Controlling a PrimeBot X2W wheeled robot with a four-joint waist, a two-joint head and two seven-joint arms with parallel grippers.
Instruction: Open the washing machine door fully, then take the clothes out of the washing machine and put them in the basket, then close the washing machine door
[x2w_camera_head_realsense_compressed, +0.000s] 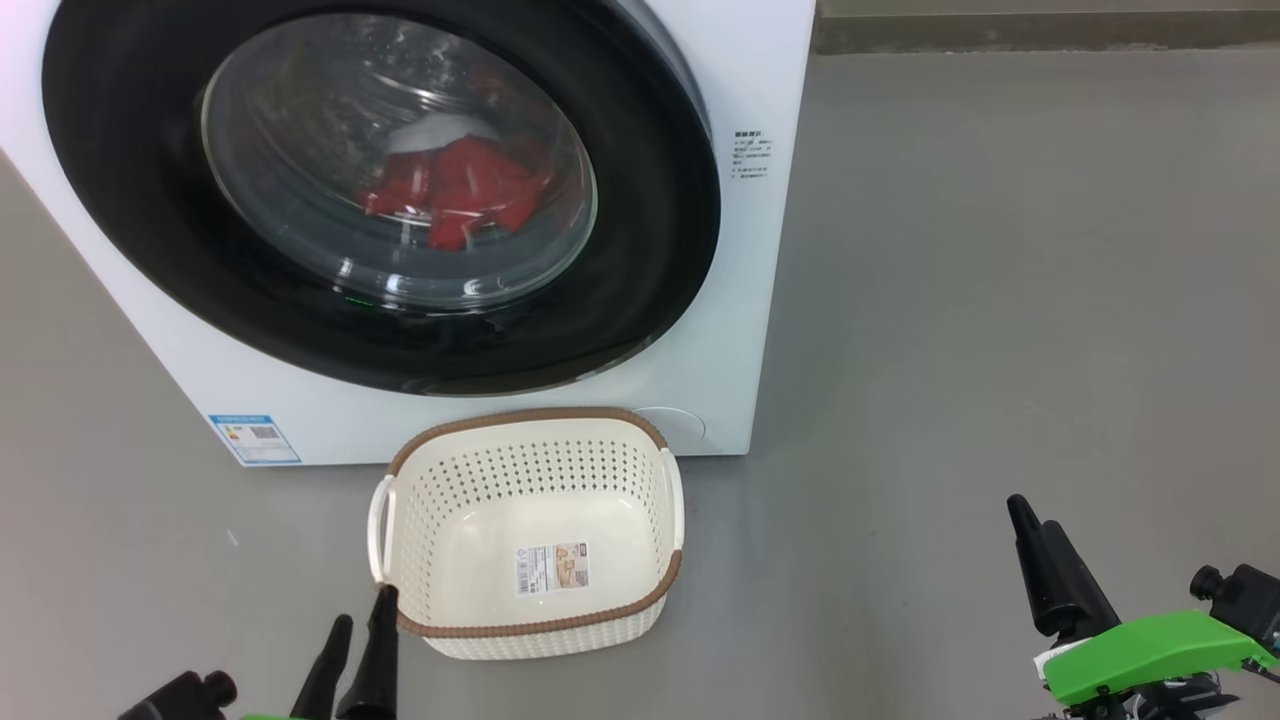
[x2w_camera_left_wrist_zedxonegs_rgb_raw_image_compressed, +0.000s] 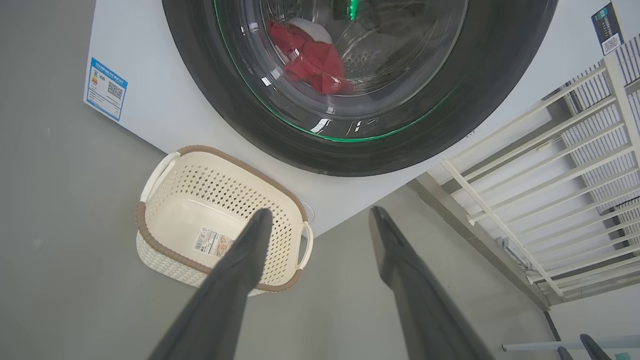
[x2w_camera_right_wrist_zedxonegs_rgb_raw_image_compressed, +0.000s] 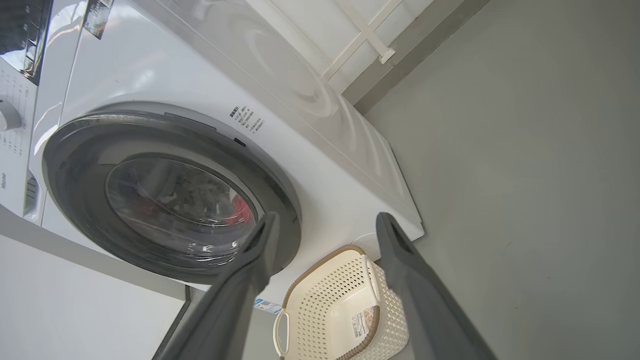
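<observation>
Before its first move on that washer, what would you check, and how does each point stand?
1. The washing machine door is shut, ready for opening: ok.
2. The clothes lie inside, behind it: ok.
3. The basket stands upright and empty on the floor, before the washing machine: ok.
4. The left tool is open and empty: ok.
5. The right tool is open and empty: ok.
6. Which side the door opens from: cannot tell.

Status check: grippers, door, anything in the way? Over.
Left gripper, right gripper open, empty. Washing machine door shut, clothes inside. Basket empty, on floor under door.
</observation>
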